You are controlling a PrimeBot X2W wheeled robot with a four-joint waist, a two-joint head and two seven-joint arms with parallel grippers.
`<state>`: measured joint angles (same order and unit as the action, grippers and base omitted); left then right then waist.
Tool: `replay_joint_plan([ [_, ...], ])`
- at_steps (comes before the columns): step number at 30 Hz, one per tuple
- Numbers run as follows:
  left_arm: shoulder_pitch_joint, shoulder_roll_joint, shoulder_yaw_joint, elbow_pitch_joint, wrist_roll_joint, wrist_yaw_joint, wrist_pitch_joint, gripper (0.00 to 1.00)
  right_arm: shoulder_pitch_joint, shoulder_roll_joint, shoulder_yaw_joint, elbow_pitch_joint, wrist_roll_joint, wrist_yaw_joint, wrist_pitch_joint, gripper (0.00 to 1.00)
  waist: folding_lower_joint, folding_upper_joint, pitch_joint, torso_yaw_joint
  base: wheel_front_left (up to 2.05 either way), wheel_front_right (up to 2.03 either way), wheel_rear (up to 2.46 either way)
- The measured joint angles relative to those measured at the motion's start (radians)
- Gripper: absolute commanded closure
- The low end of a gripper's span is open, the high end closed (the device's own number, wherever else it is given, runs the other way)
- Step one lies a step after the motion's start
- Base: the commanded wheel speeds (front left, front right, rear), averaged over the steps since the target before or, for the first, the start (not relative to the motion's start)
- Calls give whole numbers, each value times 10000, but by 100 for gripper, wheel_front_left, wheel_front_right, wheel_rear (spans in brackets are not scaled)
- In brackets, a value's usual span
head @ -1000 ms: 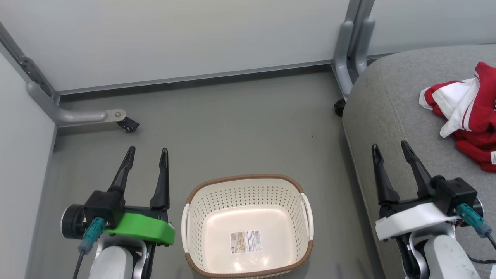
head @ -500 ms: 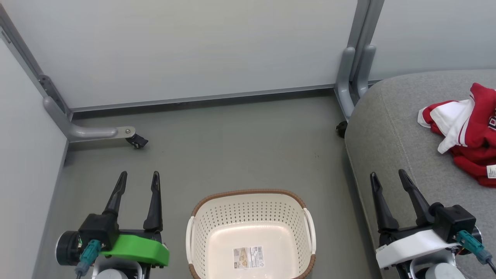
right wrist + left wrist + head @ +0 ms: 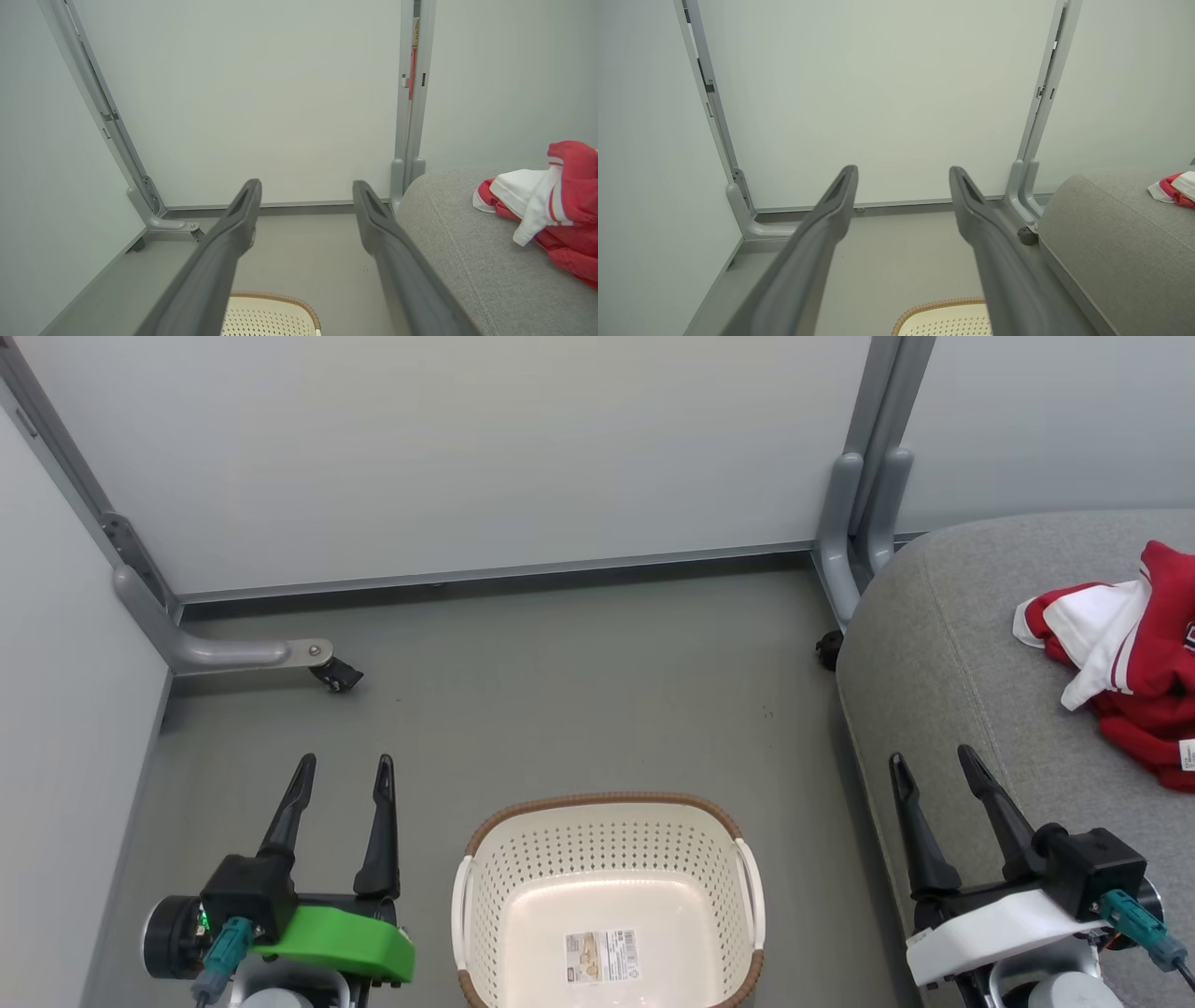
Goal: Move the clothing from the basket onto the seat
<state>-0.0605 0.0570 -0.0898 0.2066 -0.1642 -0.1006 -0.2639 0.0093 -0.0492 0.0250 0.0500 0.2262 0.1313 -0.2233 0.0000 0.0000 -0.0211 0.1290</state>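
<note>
The cream perforated basket (image 3: 607, 896) with a brown woven rim stands on the grey floor at the bottom middle, holding just a paper label. The red and white clothing (image 3: 1134, 663) lies bunched on the grey seat (image 3: 943, 653) at the right edge, also seen as clothing (image 3: 551, 205) on the seat (image 3: 448, 242) and clothing (image 3: 1176, 189) far right. My left gripper (image 3: 344, 773) hangs open left of the basket, nothing between its fingers. My right gripper (image 3: 934, 767) is open over the seat's near left edge, apart from the clothing.
Pale partition panels close off the back and left. A grey partition foot with a black castor (image 3: 336, 674) juts onto the floor at the left; another post and castor (image 3: 827, 650) stand by the seat's corner. Bare floor (image 3: 560, 691) lies beyond the basket.
The head camera has tilted up, so the whole picture has slid down. Both grippers stay open and keep their places beside the basket. The clothing has not moved on the seat.
</note>
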Motion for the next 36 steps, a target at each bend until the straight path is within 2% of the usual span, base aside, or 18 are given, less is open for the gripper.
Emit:
replay_joint_plan([
  [7,6,-8,12,71,98,54,0,0,0,2,-54,-8,-59,0,29,0,0,0,41,-10,0,0,0],
  [8,6,-10,10,82,121,58,0,100,0,2,-58,0,-59,0,29,100,-1,0,44,-11,0,0,0],
  [15,218,-35,-25,656,-142,63,94,100,209,92,-15,545,111,0,54,100,0,0,49,-29,0,0,0],
  [36,194,-50,522,619,-3965,-12,1070,100,-7,-4,-205,911,3919,0,830,100,0,0,81,-245,0,0,0],
])
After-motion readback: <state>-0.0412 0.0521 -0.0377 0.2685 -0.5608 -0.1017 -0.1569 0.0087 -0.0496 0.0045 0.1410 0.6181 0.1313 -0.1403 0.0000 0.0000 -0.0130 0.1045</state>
